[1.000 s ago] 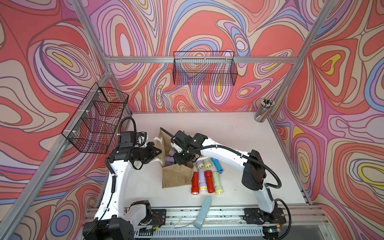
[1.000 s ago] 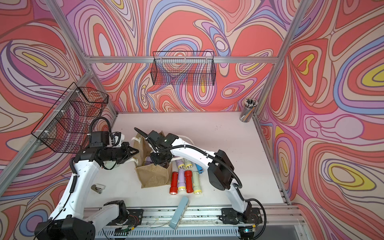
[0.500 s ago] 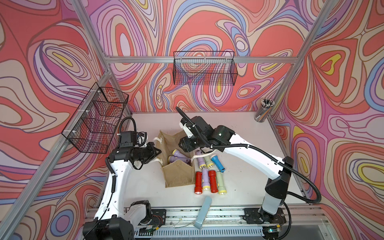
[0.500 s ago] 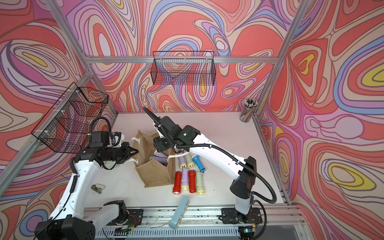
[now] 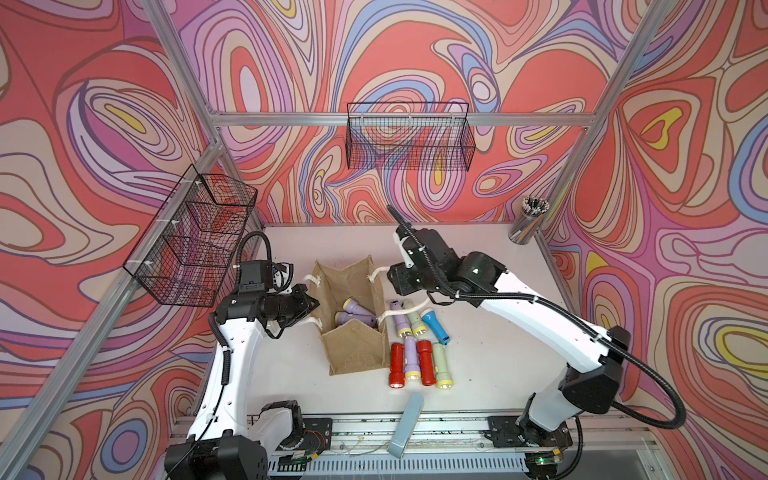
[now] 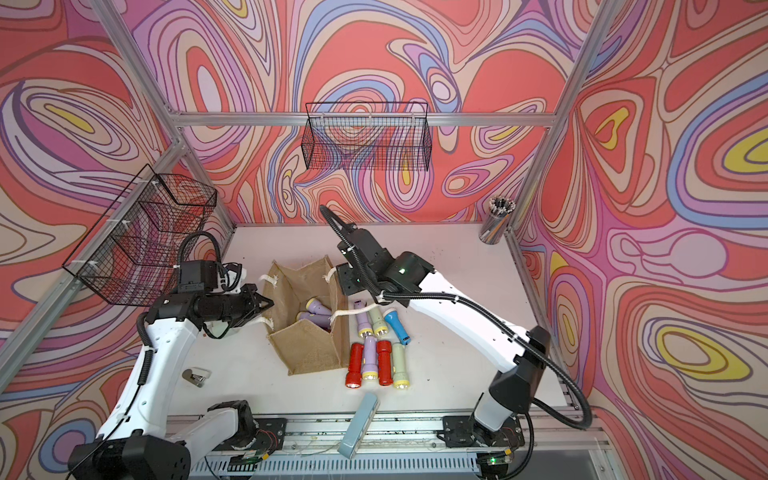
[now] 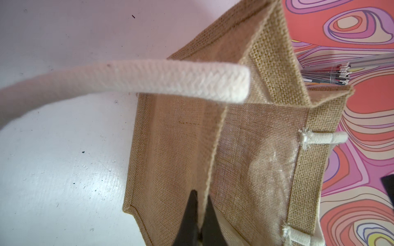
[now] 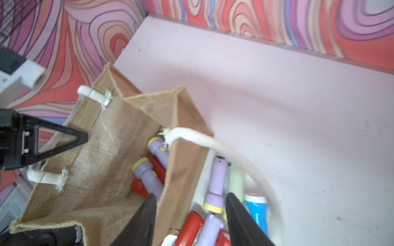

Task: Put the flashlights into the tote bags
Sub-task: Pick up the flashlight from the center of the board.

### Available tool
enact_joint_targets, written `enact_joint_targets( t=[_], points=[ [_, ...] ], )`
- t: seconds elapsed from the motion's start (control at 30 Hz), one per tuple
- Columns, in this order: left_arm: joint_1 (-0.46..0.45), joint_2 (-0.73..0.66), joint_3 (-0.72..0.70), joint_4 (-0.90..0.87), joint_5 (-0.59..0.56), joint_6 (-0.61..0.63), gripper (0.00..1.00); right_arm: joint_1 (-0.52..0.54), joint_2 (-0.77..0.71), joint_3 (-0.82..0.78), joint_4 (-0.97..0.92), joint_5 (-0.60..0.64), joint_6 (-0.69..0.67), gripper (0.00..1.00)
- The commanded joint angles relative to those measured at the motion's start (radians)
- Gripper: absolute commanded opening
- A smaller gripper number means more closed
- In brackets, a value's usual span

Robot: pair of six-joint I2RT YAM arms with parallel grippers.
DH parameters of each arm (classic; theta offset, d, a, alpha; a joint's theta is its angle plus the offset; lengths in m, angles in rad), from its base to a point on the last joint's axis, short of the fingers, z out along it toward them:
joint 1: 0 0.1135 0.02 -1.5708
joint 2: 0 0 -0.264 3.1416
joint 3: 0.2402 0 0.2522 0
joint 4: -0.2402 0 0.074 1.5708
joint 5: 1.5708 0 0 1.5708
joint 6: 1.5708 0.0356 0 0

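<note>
The tan burlap tote bag stands open at mid-table in both top views. My left gripper is shut on the rim of its left wall. Lilac flashlights and a red one lie inside. To the bag's right on the table lie a lilac, a pale green and a blue flashlight. Nearer the front is a row of red, lilac, red and green. My right gripper hangs open and empty above the bag's right wall. A white rope handle drapes over the loose flashlights.
A flat grey-blue bar leans at the front edge. Black wire baskets hang on the back wall and the left wall. A metal cup of pens stands in the back right corner. A small metal object lies front left.
My right arm has risen from low over the bag's mouth and drawn back toward the rear right. The left gripper has kept its hold on the bag wall.
</note>
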Motion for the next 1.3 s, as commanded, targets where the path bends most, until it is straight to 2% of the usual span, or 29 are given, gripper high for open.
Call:
enact_joint_targets(
  t=[0.0, 0.23, 0.4, 0.67, 0.93, 1.27],
  points=[
    [0.004, 0.011, 0.040, -0.027, -0.042, 0.027, 0.04, -0.097, -0.076, -0.090, -0.061, 0.062, 0.079, 0.51],
    [0.004, 0.032, 0.062, -0.020, -0.047, 0.029, 0.03, -0.275, -0.213, -0.350, -0.092, 0.044, 0.135, 0.50],
    [0.004, 0.050, 0.108, -0.043, -0.058, 0.052, 0.03, -0.349, -0.192, -0.491, -0.063, -0.003, 0.127, 0.50],
    [0.004, 0.081, 0.134, -0.065, -0.065, 0.069, 0.02, -0.355, -0.074, -0.608, 0.061, -0.185, 0.102, 0.50],
    [0.004, 0.093, 0.134, -0.052, -0.064, 0.060, 0.02, -0.352, 0.001, -0.662, 0.120, -0.306, 0.085, 0.48],
    [0.004, 0.098, 0.123, -0.031, -0.039, 0.047, 0.02, -0.289, 0.071, -0.671, 0.127, -0.295, 0.042, 0.47]
  ],
)
